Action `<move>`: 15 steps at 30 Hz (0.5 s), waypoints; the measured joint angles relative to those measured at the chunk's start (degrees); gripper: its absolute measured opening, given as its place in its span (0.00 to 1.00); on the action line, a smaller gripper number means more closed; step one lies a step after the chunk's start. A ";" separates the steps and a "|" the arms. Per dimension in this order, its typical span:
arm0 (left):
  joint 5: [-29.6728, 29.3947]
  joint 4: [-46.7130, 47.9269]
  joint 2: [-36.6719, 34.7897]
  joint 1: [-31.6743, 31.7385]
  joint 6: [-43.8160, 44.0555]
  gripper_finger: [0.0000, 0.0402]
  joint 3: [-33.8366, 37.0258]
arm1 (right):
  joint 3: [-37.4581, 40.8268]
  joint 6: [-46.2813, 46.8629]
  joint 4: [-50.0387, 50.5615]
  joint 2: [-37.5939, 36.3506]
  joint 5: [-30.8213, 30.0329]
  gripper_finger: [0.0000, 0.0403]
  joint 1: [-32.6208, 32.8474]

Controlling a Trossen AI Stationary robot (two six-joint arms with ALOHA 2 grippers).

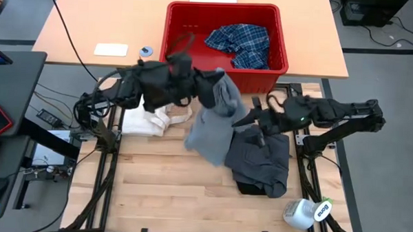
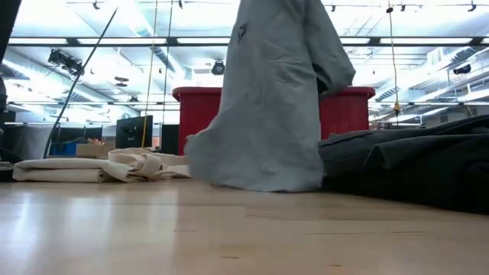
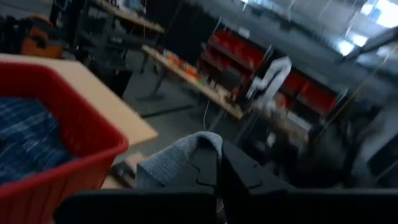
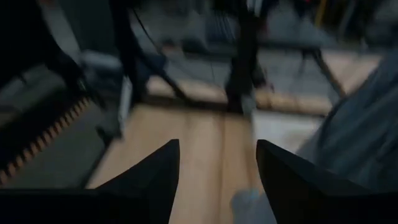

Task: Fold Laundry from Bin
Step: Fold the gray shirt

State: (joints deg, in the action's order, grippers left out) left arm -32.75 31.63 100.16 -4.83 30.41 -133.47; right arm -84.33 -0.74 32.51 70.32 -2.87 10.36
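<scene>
You're looking at a pale wood worktop (image 1: pixel 169 197) with a smooth, faintly shiny plank surface. The bin (image 1: pixel 175 32) is glossy red plastic. The light grey garment (image 1: pixel 209 133) is soft, matt knit cloth; the dark grey garment (image 1: pixel 263 163) is heavier matt fabric, creased. The plaid shirt (image 1: pixel 240 43) is thin woven cloth. The cream cloth (image 1: pixel 144 121) looks like coarse canvas. The right gripper's fingers (image 4: pixel 155 180) are matt black plastic.
</scene>
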 joint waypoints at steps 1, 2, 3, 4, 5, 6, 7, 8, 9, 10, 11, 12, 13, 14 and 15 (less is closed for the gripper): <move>0.00 -1.58 0.00 0.29 -0.03 0.02 0.00 | 0.04 0.78 2.57 0.07 -1.16 0.55 0.11; -0.02 -3.27 0.02 0.35 -0.06 0.02 0.00 | 0.13 1.54 5.22 0.09 -2.07 0.55 0.01; -0.02 -4.89 0.02 0.35 -0.09 0.02 0.00 | 0.13 2.24 7.56 0.09 -3.18 0.55 -0.34; 0.01 -6.28 -0.06 0.31 -0.12 0.02 0.00 | 0.13 2.88 9.38 -0.18 -4.63 0.55 -0.65; 0.10 -7.29 -0.18 0.28 -0.15 0.02 0.00 | 0.13 3.46 11.20 -0.56 -6.25 0.55 -0.89; 0.28 -7.95 -0.35 0.25 -0.25 0.02 0.00 | 0.13 3.61 12.63 -0.96 -7.82 0.55 -1.18; 0.42 -8.52 -0.46 0.21 -0.81 0.02 0.00 | 0.13 3.54 13.25 -1.45 -9.22 0.55 -1.51; 0.42 -9.18 -0.50 0.11 -1.75 0.02 0.00 | 0.13 3.14 13.34 -1.75 -10.68 0.55 -1.84; 0.42 -10.05 -0.50 0.10 -2.41 0.02 0.00 | 0.13 2.48 13.22 -2.11 -12.16 0.55 -2.22; 0.44 -10.78 -0.50 -0.03 -2.85 0.02 0.02 | 0.13 1.77 13.02 -2.47 -13.69 0.55 -2.58; 0.43 -11.59 -0.50 -0.22 -2.93 0.02 0.02 | 0.13 0.82 12.61 -2.77 -15.28 0.55 -2.98; 0.42 -12.61 -0.49 -0.36 -2.97 0.02 0.06 | 0.13 -0.19 12.01 -3.18 -16.48 0.55 -3.49; 0.45 -13.83 -0.48 -0.44 -3.03 0.02 0.09 | 0.11 -1.38 11.52 -3.38 -16.99 0.55 -4.01; 0.46 -14.98 -0.46 -0.45 -3.06 0.02 0.09 | 0.11 -2.49 10.70 -3.43 -16.88 0.55 -4.64; 0.48 -15.91 -0.46 -0.49 -3.08 0.02 0.09 | 0.11 -3.25 9.55 -3.40 -15.79 0.55 -5.30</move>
State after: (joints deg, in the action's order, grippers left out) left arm -32.27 15.72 99.70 -5.32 27.33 -133.38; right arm -84.23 -3.99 42.07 66.93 -18.67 5.06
